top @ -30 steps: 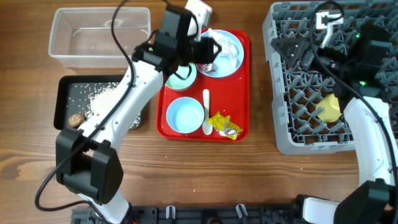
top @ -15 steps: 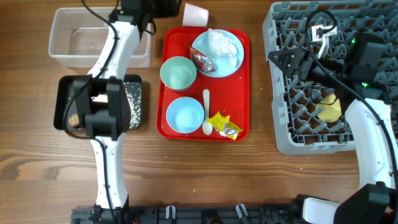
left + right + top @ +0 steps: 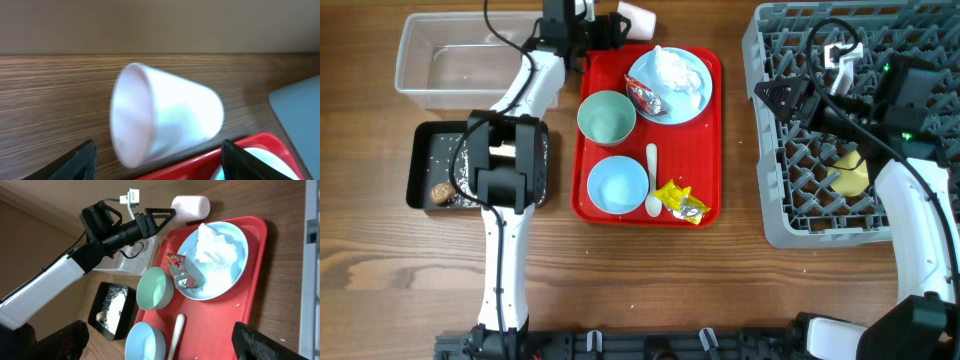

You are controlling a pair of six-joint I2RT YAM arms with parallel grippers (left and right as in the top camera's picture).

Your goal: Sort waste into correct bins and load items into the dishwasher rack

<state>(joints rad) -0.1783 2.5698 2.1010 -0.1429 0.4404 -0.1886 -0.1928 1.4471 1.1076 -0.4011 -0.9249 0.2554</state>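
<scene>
We note the pink cup on its side, upper centre, just beside the red tray. The left gripper has its jaws apart, flanking it; closing could roll it away, we judge. The right gripper has its jaws apart above the grey rack.

Wood-grain worktop, clear tub back left, black tray beside it, red tray centre, grey rack right, pink cup tipped behind red tray.

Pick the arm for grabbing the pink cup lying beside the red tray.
Left. The left gripper, open, faces the pink cup just ahead; the right gripper hangs over the dishwasher rack, farther off.
</scene>
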